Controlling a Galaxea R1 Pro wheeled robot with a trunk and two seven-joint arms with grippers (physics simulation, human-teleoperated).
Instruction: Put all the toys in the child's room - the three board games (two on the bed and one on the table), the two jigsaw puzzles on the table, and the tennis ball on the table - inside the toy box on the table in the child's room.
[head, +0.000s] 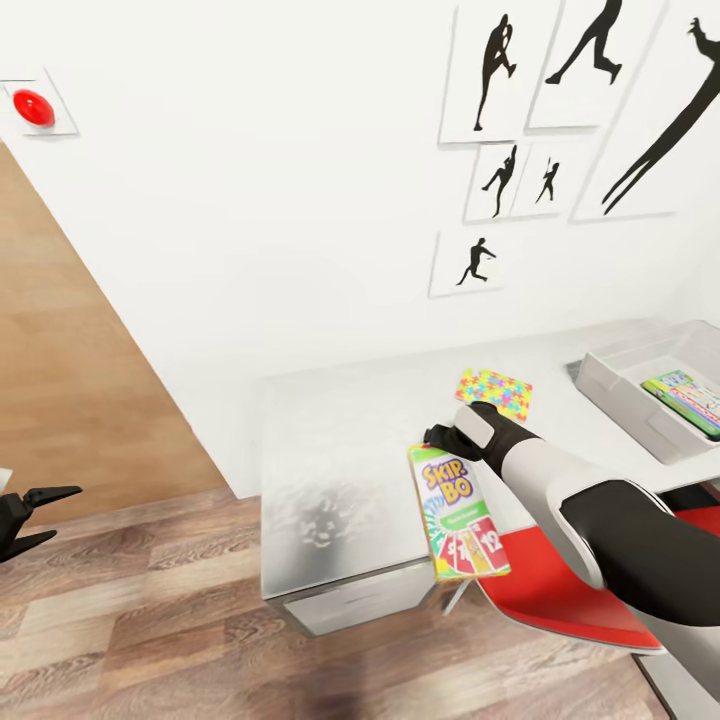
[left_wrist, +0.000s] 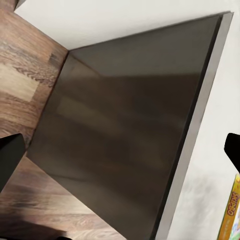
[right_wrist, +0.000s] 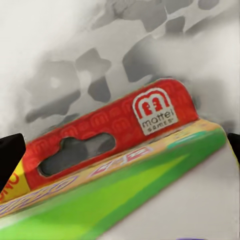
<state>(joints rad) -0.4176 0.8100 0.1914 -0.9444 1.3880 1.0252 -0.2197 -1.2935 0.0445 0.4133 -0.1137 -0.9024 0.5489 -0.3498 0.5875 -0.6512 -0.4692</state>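
Head view. Table (head: 330, 420): pale desktop across centre and right of frame. Right gripper (head: 447, 442), centre: at the top edge of the SKIP-BO board game (head: 457, 512), which overhangs the table's near edge, low centre; whether the jaws are clamped on it cannot be told here. Jigsaw puzzle (head: 494, 392): flat on the table, just above the gripper. Toy box (head: 610, 385), right edge: holds a green-edged board game (head: 685, 398). Left gripper (head: 35, 515), lower left edge: over the wood floor, jaws apart, empty.

Left wrist view. Dark side panel of the table, mid-frame; SKIP-BO edge at lower right corner.

Right wrist view. Red hang-tab end of the SKIP-BO box fills the centre, black fingertips (right_wrist: 10, 155) at both side edges, spread wide.

Handling advice: confirm a firm pinch on the tab end, lift clear of the jigsaw puzzle, carry rightward and set it flat beside the game already in the box.
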